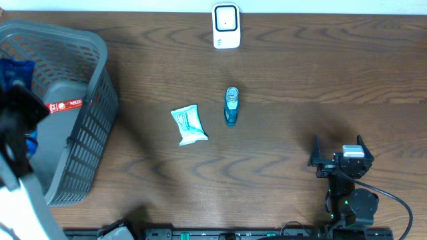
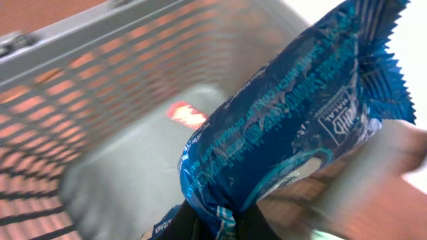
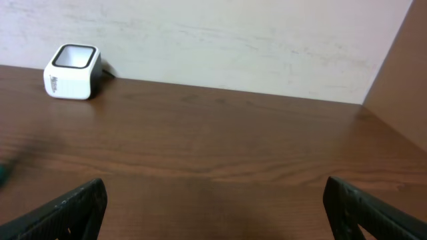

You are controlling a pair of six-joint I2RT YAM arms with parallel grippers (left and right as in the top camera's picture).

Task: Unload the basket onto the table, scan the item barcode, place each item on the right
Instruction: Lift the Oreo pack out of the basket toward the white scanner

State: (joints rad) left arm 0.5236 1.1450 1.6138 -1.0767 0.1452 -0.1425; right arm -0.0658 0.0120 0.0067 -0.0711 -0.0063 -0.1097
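1. at 9 o'clock on the table [image 1: 280, 200] stands a grey basket [image 1: 100, 60], with a red-labelled thing [image 1: 65, 105] lying on its floor.
2. the left gripper [image 2: 223, 225] hangs over that basket, its jaws clamped around the middle of a blue packet [image 2: 293, 120]. this is the item to scan. it sticks up out of the fingers, above the basket floor.
3. the step in hand looks like lifting the packet out and carrying it to the scanner [image 1: 225, 27] at 12 o'clock.
4. to do it well, rise straight up until the packet clears the basket rim, then travel toward 1 o'clock along the far edge of the table.
5. the grip is around the middle, so the free ends may sway; go slowly and keep the wrist steady.
6. no barcode is readable in the wrist view, so the packet will likely need turning in front of the scanner window until the right face shows.
7. near the centre lie a pack of wipes [image 1: 189, 125] and, just beside it, a bottle [image 1: 231, 107]; the far-edge route stays well apart from both.
8. at 4 o'clock the right gripper [image 1: 339, 152] rests with jaws spread wide and nothing between them, clear of the route.
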